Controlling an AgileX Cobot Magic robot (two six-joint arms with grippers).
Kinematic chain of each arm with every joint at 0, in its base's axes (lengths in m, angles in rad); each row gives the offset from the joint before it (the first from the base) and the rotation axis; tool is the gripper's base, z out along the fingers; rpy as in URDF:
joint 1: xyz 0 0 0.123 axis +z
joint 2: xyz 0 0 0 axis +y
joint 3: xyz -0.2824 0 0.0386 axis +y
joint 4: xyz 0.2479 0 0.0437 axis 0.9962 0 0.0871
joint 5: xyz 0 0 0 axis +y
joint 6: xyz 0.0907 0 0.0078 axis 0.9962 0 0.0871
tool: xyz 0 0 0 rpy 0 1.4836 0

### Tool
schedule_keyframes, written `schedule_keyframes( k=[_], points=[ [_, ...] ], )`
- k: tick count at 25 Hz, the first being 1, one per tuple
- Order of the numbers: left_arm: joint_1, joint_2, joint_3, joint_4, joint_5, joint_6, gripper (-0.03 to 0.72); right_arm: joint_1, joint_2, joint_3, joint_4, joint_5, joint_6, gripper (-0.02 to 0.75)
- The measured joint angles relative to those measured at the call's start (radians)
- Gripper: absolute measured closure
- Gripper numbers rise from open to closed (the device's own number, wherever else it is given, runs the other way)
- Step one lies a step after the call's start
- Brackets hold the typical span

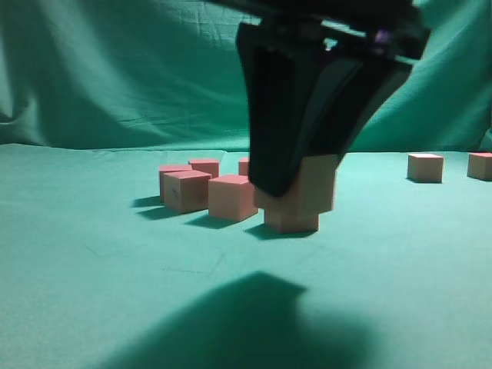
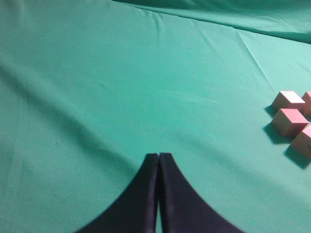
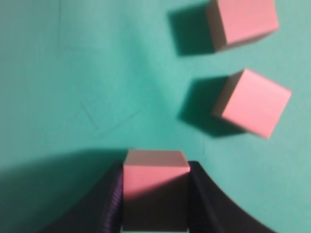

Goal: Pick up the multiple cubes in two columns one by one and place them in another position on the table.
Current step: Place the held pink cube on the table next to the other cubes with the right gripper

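While the right end effector (image 1: 296,181) hangs close to the lens with its fingers clamped on one cube (image 1: 315,184), the job in hand reads as carrying that cube to its new place. In the exterior view the held cube sits directly above another cube (image 1: 291,220) on the table (image 1: 92,292); whether they touch is unclear. Advice: lower the held cube toward the table beside the cluster. Right wrist view: held cube (image 3: 155,187) at 6 o'clock, two neighbours (image 3: 255,102) at 1 to 3 o'clock, so keep clear of them. The remaining cluster (image 1: 200,188) lies behind at 9 o'clock; two cubes (image 1: 425,167) stand far off at 3 o'clock. Left end effector (image 2: 159,158) pressed closed, empty, over bare cloth.
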Motion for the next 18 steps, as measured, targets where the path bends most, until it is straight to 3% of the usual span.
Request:
schedule_keyframes(
  k=[8, 18],
  points=[
    [0.0, 0.0, 0.0, 0.0, 0.0, 0.0, 0.688, 0.0, 0.019, 0.0, -0.142, -0.061, 0.124, 0.473],
    [0.0, 0.0, 0.0, 0.0, 0.0, 0.0, 0.688, 0.0, 0.067, 0.0, -0.158, -0.072, 0.165, 0.473]
  ],
)
